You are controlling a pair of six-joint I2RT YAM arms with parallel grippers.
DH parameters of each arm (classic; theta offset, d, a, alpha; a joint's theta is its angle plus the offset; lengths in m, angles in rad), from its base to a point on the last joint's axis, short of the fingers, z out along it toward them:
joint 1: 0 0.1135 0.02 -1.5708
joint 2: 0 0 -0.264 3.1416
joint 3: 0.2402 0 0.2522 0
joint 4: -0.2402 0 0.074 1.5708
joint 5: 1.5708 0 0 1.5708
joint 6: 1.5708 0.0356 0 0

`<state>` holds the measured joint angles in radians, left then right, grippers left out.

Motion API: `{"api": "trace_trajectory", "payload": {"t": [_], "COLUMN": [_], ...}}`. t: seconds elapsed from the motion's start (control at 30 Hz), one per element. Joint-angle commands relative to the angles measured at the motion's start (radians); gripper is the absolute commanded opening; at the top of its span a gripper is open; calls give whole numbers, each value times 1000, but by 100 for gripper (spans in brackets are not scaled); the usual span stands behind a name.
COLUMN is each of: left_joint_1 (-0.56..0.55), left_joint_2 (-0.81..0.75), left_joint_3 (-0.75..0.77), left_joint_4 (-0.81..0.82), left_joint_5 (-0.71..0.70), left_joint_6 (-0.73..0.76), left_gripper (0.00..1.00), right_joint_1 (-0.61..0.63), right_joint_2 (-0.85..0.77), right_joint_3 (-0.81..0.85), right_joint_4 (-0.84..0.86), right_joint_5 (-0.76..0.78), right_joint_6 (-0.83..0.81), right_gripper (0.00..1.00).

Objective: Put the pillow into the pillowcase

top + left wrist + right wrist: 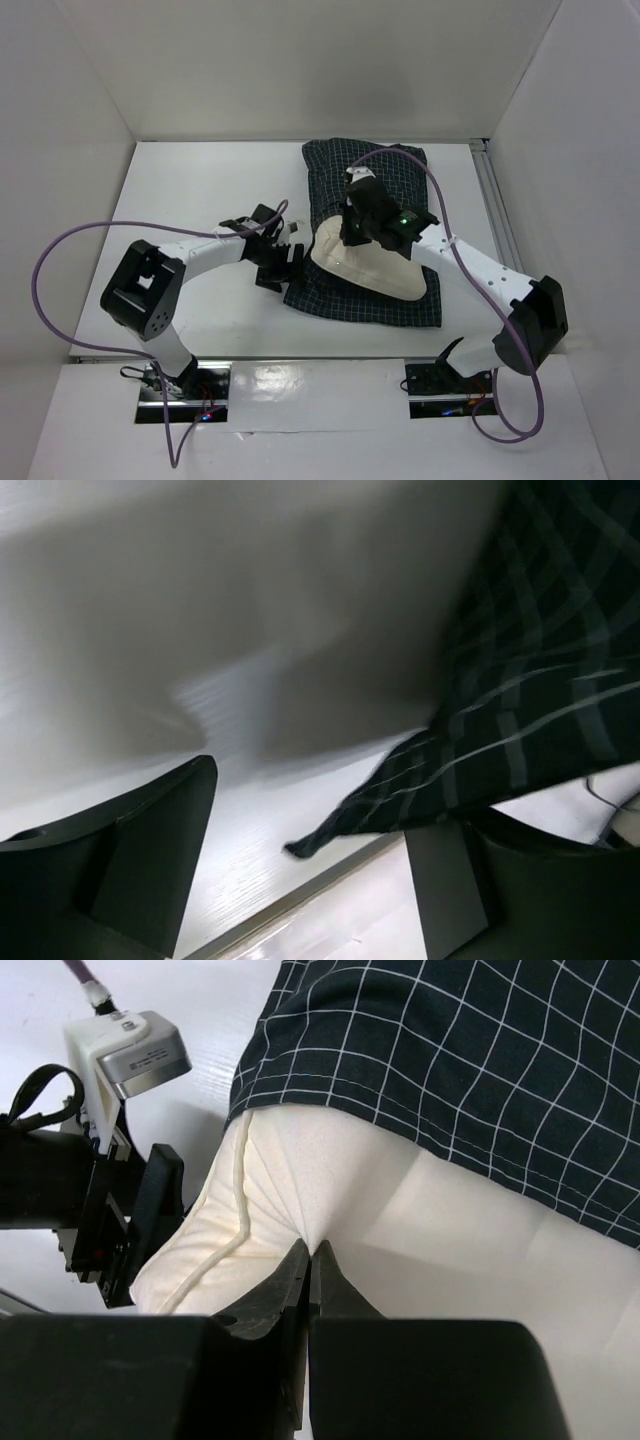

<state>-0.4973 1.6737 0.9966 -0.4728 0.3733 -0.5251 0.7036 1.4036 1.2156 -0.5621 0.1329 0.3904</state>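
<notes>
Looking from above, the pillow (375, 268) is seen partly inside the pillowcase (390, 170), its near half uncovered; much of the insertion is judged left. In the left wrist view, the left gripper (310, 810) is shown spread apart, with a pillowcase corner between the fingers, unclamped. Only in the right wrist view is the right gripper (312, 1250) shown closed on a pinch of pillow, just below the hem.

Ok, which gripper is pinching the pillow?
The right gripper, shut on a fold of the cream pillow; the left gripper stands open at the edge of the checked pillowcase.
</notes>
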Motion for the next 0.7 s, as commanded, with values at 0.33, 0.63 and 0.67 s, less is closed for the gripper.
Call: {"api": "trace_trajectory", "payload": {"t": [0.33, 0.63, 0.67], "left_joint_1": [-24, 17, 34], "left_joint_2": [4, -264, -297], "left_joint_3": [-16, 22, 22], "left_joint_4": [299, 373, 373], "left_joint_5": [357, 509, 509], "left_joint_6": [-130, -271, -283], "left_gripper": [0, 0, 0], "right_joint_1": [-16, -55, -55], "right_joint_2": [3, 179, 195], "right_joint_3": [-16, 378, 460], "right_joint_4": [47, -21, -38], "right_joint_5": [-43, 86, 50], "right_joint_6": [-18, -212, -226], "right_gripper": [0, 0, 0]}}
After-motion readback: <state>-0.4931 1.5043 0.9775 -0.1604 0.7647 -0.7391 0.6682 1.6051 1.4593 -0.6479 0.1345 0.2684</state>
